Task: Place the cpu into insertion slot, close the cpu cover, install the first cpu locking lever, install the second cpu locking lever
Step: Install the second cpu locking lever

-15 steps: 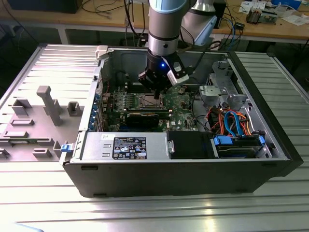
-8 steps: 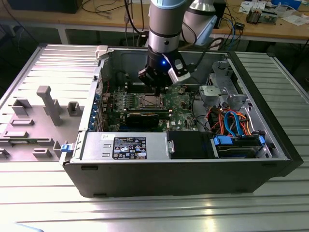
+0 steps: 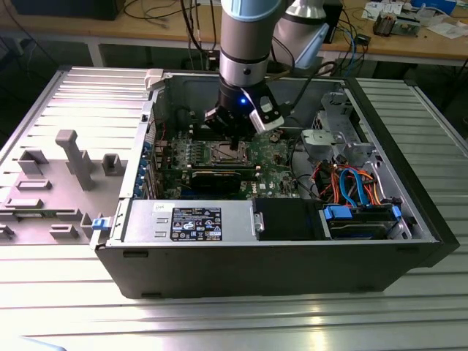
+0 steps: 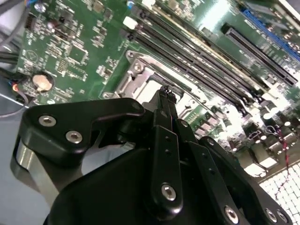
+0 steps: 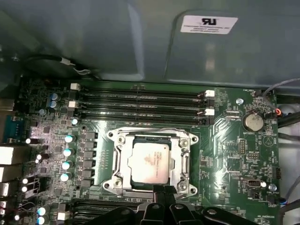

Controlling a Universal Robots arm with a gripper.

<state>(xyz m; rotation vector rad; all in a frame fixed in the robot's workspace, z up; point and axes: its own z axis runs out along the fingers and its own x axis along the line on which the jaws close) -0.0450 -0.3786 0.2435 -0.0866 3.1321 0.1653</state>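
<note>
So the cpu (image 5: 149,162) sits flat in the insertion slot (image 5: 117,161), cpu cover (image 5: 183,159) framing it. The gripper (image 5: 163,190), fingertips pinched together on nothing, hovers right at the socket's near edge, chip just beyond.

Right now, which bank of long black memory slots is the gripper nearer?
The partly hidden bank beside the gripper; the four-slot bank lies beyond the silver square cpu.

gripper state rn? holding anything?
End effector: shut, fingers pressed together and nothing between them, tips at the edge of the cpu cover, which is down over the cpu in the insertion slot.
</note>
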